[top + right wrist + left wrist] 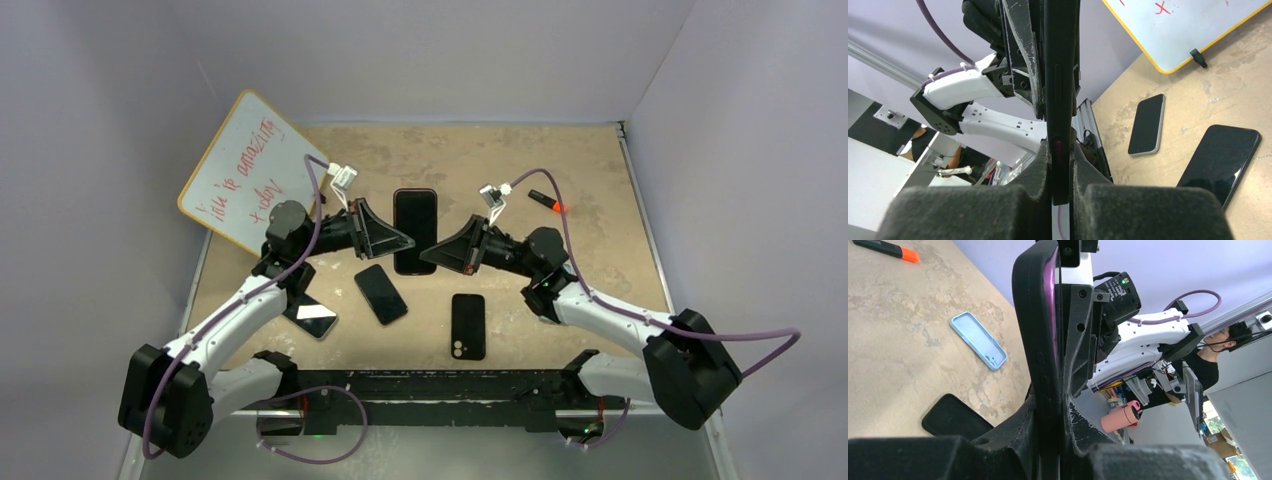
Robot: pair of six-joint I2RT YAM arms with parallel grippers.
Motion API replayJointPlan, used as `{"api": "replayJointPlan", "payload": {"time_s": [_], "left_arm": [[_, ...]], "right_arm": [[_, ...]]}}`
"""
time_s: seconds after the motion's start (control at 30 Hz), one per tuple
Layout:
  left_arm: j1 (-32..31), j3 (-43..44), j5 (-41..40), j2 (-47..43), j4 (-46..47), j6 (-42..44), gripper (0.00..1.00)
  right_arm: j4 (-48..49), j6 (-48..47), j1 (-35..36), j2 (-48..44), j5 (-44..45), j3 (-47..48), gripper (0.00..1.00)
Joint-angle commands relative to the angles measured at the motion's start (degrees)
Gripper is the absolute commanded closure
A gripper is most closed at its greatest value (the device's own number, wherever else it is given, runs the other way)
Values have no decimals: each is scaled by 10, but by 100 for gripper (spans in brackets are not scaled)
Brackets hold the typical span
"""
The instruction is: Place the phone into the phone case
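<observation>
A black phone case (415,230) with a purple lining is held flat above the table's middle, with a dark phone face showing inside its rim. I cannot tell how deep the phone sits. My left gripper (398,240) is slightly open around the case's left long edge, and my right gripper (433,252) is shut on its right long edge. In the left wrist view the case (1040,330) is between my gripper's (1053,405) pads. In the right wrist view its edge (1060,100), with a purple button, is clamped in my gripper (1060,170).
A black phone (380,293), a silver-edged phone (312,315) and a dark phone-shaped item with camera holes (467,325) lie on the table in front. A whiteboard (250,170) leans at the back left. An orange-tipped marker (548,203) lies at the back right.
</observation>
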Motion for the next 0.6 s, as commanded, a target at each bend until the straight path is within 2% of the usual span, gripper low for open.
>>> {"api": "replayJointPlan", "payload": {"time_s": [0.0, 0.07, 0.17, 0.33, 0.57], "left_arm": [[1, 28, -21, -21, -19, 50, 77], [1, 43, -37, -29, -74, 75, 60], [3, 57, -82, -45, -143, 101, 50], [11, 83, -102, -43, -187, 124, 47], [12, 128, -37, 1, -236, 203, 53]], "right_arm": [[20, -4, 7, -36, -2, -14, 100], [13, -16, 7, -50, -4, -22, 100], [3, -21, 7, -61, -28, -34, 100], [-6, -17, 7, -80, -64, -55, 100], [-40, -13, 7, -109, -38, -70, 100]]}}
